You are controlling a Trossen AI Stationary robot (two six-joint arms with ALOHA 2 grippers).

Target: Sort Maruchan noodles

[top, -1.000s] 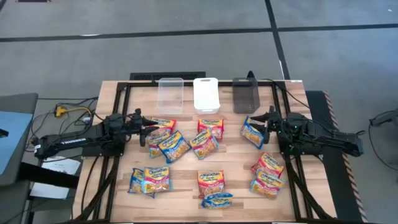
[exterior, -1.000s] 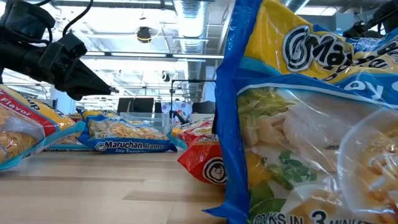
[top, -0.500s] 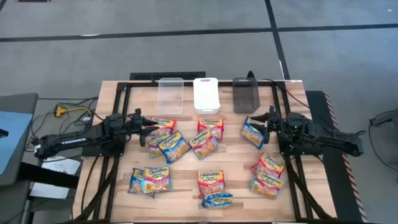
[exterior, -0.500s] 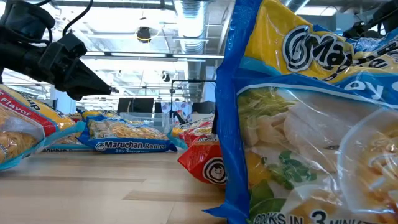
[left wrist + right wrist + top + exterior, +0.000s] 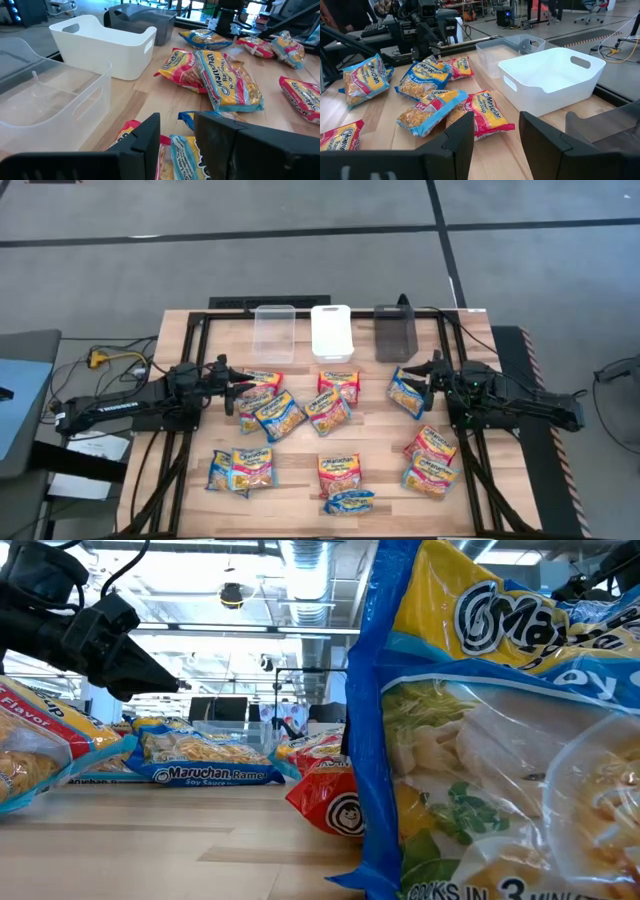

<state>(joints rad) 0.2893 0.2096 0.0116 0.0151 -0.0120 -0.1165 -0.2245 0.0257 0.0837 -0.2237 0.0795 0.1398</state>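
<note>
Your left gripper [image 5: 238,390] hung released over a cluster of noodle packets [image 5: 268,410] on the pale wooden table [image 5: 380,450]; your right gripper [image 5: 422,375], also released, sat just beside another packet [image 5: 406,394]. Beyond both stood clear [image 5: 274,332], white [image 5: 331,332] and grey bins [image 5: 394,333]; grey floor [image 5: 300,260] surrounded the table.

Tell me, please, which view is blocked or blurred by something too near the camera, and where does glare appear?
Low view: a noodle packet stands right at the lens, fills the picture's right half and looks soft; bright ceiling lights glare behind. Left wrist view: the left gripper's dark fingers are blurred. High view: even light, no strong shadows on the table.
</note>
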